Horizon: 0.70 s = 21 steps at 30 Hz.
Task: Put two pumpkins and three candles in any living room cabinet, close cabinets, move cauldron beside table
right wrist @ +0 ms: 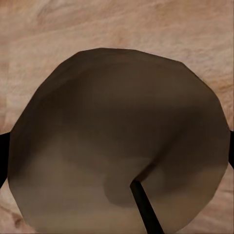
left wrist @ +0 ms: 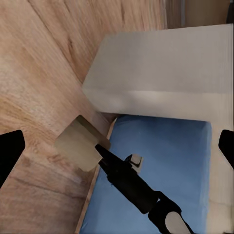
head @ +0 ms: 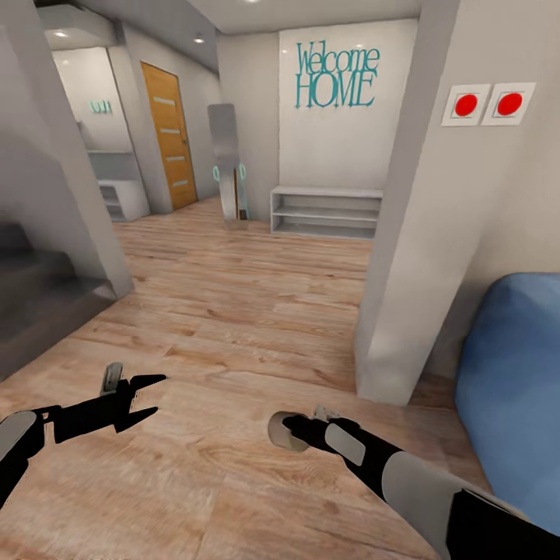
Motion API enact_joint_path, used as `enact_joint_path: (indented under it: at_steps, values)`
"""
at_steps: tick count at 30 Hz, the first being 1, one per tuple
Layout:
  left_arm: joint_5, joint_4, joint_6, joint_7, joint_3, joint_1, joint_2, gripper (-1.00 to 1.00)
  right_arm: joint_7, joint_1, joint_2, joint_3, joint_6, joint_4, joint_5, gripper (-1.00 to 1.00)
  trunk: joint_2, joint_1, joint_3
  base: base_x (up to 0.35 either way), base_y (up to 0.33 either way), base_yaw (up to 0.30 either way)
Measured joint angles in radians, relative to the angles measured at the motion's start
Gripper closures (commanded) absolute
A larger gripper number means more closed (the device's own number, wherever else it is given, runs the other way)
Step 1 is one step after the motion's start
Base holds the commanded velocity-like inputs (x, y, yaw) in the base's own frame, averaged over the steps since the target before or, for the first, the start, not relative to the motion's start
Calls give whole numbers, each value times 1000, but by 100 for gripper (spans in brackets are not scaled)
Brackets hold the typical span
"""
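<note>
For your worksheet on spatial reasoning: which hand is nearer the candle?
Right. The right hand grips the candle; the left hand hangs open, off to its side.

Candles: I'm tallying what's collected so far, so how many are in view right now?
1: a candle held in the right gripper above the wood floor. Others may be elsewhere.
</note>
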Motion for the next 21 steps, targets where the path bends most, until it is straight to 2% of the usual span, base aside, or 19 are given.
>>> enact_joint_path:
  at_steps: [7, 12, 14, 21]
  values:
    - [9, 0, 0, 0, -1, 0, 6, -100, 11, 0, 0, 0, -5, -1, 0, 100, 2, -3, 20, 0, 0, 201]
    - [9, 0, 0, 0, -2, 0, 6, -100, 76, 0, -1, 2, 0, -1, 0, 100, 3, -5, 34, 0, 0, 201]
    - [9, 0, 0, 0, -2, 0, 6, -100, 82, 0, -1, 2, 2, -1, 0, 100, 3, -6, 40, 0, 0, 201]
    - [10, 0, 0, -1, -2, 0, 6, -100, 86, 0, 5, 3, -1, 0, 1, 100, 3, -6, 32, 0, 0, 201]
